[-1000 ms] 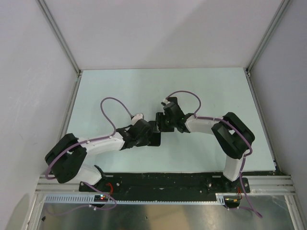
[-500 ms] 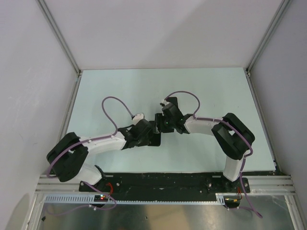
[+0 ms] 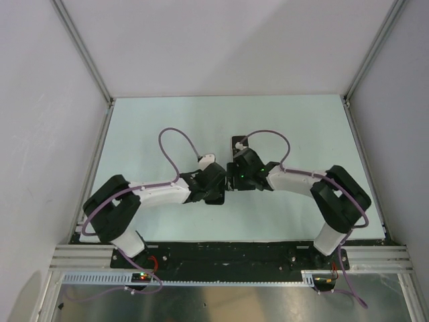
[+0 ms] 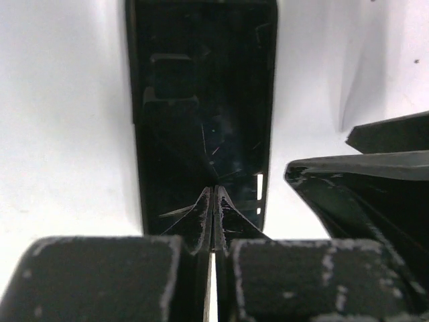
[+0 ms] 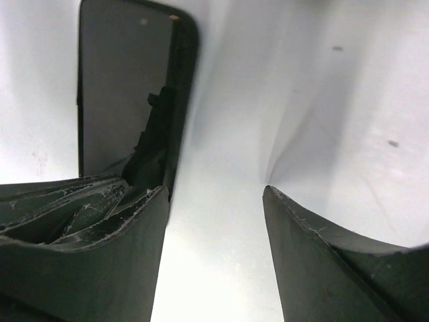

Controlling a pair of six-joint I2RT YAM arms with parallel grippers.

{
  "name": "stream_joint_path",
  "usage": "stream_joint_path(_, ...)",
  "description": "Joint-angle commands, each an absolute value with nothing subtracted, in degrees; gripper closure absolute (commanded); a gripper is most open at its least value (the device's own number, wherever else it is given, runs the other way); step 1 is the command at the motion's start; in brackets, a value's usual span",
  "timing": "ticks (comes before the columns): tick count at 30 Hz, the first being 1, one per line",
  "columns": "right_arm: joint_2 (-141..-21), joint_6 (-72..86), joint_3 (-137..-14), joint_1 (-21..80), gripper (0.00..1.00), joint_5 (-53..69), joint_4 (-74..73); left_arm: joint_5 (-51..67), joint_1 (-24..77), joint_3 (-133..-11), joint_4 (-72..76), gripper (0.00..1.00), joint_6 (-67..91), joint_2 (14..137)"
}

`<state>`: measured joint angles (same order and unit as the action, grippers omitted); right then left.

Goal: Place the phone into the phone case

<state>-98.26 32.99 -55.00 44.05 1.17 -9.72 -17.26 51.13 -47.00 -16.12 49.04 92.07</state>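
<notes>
The black phone (image 4: 201, 87) lies flat on the white table, screen up. A thick dark rim shows round it in the right wrist view (image 5: 120, 87); I cannot tell whether that is the case. In the top view only its near end (image 3: 238, 142) shows, below the left gripper. My left gripper (image 4: 214, 191) is shut, empty, its tips resting on the near part of the screen. My right gripper (image 5: 214, 190) is open over bare table just right of the phone, its left finger (image 5: 100, 241) beside the phone's edge. The two grippers meet at mid-table (image 3: 226, 182).
White table (image 3: 301, 127) inside an enclosure with grey walls and metal corner posts (image 3: 84, 54). Purple cables (image 3: 175, 144) loop above both wrists. The right gripper's finger (image 4: 362, 181) shows to the right of the phone in the left wrist view.
Both grippers have shifted slightly right. The left arm has swung inwards. A separate black object still shows beyond the right wrist.
</notes>
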Motion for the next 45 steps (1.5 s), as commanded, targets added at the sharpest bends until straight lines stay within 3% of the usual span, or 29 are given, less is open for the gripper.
stream_joint_path(1,-90.0,35.2,-51.9,40.5,0.36,-1.7,-9.4,-13.7,52.9,-43.8,-25.4,1.00,48.5,101.1)
stream_joint_path(8,-83.0,36.7,-49.2,37.4,0.33,-2.3,-7.7,-13.1,51.0,-45.8,-25.6,1.00,47.8,94.4)
stream_joint_path(14,-84.4,38.3,-50.3,38.4,0.31,-2.1,-6.5,-12.7,43.9,-49.2,-26.9,0.91,44.5,83.6)
stream_joint_path(23,-93.6,40.5,-59.8,47.3,0.12,-11.8,-11.5,-10.7,35.5,-50.1,-28.7,0.51,39.3,74.2)
stream_joint_path(26,-98.5,40.8,-64.5,49.1,0.09,-14.2,-13.5,-9.6,34.5,-49.5,-28.3,0.44,40.3,73.4)
stream_joint_path(37,-113.5,38.3,-80.6,48.8,0.11,-19.0,-20.3,-8.3,33.1,-48.3,-23.5,0.49,43.5,75.6)
stream_joint_path(45,-117.4,36.6,-83.9,48.4,0.17,-19.5,-23.1,-6.0,30.7,-49.3,-20.4,0.52,44.3,79.4)
